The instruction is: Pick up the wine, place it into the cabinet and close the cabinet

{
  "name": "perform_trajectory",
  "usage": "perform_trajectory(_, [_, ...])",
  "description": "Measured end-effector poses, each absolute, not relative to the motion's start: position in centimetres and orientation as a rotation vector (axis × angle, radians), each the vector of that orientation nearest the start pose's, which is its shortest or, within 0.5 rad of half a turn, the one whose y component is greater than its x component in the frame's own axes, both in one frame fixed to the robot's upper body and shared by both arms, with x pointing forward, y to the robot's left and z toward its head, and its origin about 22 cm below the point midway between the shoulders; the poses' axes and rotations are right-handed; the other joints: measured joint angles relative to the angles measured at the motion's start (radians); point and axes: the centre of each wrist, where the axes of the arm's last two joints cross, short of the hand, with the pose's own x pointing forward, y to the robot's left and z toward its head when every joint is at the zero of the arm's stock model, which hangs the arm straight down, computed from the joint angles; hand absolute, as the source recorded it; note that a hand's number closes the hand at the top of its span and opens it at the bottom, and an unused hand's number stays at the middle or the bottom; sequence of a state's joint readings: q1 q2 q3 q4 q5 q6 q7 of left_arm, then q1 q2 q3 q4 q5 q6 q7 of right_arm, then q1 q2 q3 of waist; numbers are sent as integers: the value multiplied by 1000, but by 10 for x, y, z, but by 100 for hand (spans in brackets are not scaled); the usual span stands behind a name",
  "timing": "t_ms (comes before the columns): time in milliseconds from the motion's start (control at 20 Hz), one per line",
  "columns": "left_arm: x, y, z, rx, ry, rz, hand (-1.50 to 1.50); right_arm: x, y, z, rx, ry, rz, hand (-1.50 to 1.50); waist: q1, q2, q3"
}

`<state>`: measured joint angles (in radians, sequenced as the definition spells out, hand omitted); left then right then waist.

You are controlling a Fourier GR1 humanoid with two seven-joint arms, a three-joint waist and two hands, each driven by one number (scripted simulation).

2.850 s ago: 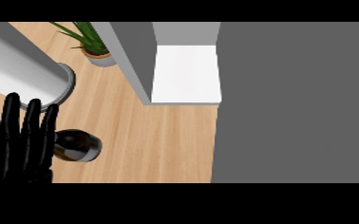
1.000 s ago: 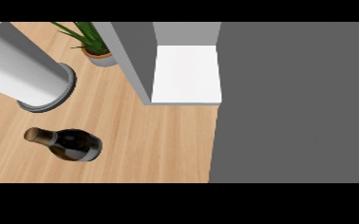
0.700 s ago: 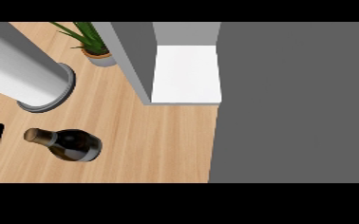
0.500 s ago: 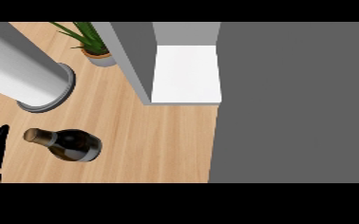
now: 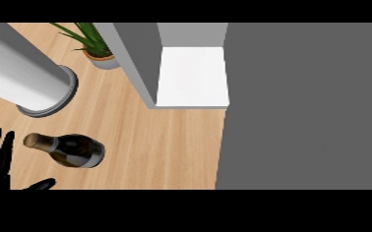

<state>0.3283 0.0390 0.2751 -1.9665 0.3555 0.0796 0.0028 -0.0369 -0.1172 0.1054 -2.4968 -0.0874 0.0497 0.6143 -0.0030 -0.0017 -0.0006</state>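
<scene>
A dark wine bottle stands upright on the wooden counter, seen from above. Only a sliver of my left hand shows at the left edge: straight black fingers just left of the neck and a thumb tip lower down, apart from the bottle. A grey-white cylinder with a round base stands at the upper left. The cabinet stands open behind, its white shelf floor bare. My right hand is out of sight.
A potted plant stands at the back, left of the cabinet's grey side wall. A broad grey surface fills the right side beyond the counter's edge.
The left hand, barely in view a second ago, has edged further in at the left, its thumb tip now showing at the lower left. The bottle has not moved.
</scene>
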Motion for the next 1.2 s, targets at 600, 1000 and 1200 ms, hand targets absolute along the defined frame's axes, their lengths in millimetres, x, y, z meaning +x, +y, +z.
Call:
perform_trajectory(600, [155, 331, -7, 188, -1661, 513, -150, 148, -217, 200, 130, -1905, 256, -150, 0, 0, 0])
perform_trajectory(1000, [152, 339, -32, 142, -1656, 490, -150, 147, -217, 199, 141, -1908, 250, -150, 1, 0, 1])
perform_trajectory(1200, [160, 331, -41, 134, -1653, 501, -150, 149, -215, 203, 142, -1900, 259, -150, 1, 0, 0])
